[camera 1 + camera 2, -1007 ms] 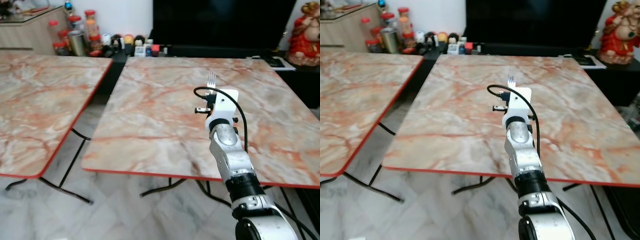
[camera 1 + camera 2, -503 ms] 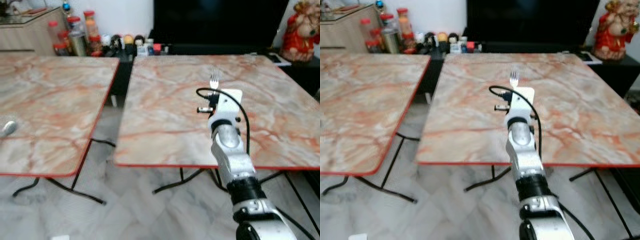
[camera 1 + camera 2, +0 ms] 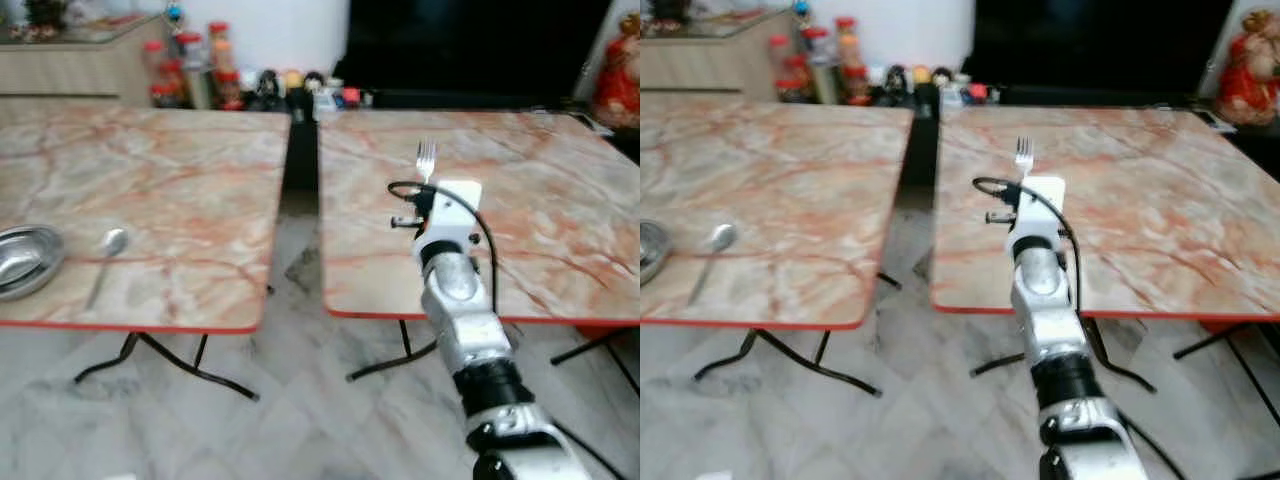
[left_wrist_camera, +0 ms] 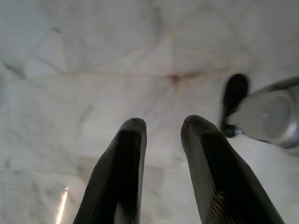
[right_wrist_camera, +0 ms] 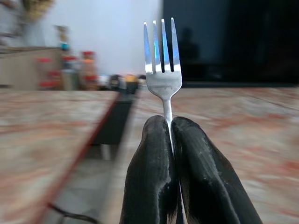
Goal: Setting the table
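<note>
My right gripper (image 5: 171, 122) is shut on the handle of a silver fork (image 5: 162, 60), which stands upright with its tines up. In the left eye view the fork (image 3: 426, 157) rises above my white right wrist (image 3: 447, 207), over the near part of the right marble table (image 3: 560, 200). On the left marble table (image 3: 170, 190) a steel bowl (image 3: 22, 258) sits at the near left edge, with a spoon (image 3: 105, 256) lying just to its right. My left gripper (image 4: 161, 126) hangs over the pale floor, open and holding nothing.
A narrow gap (image 3: 302, 165) separates the two red-edged tables, which stand on thin black legs (image 3: 165, 365). Jars and small bottles (image 3: 200, 82) line the back, beside a dark screen (image 3: 470, 45). A red figurine (image 3: 618, 85) stands at the far right.
The camera has backed away and swung left, so the left table with bowl and spoon has come into view. The fork stays upright in my right gripper.
</note>
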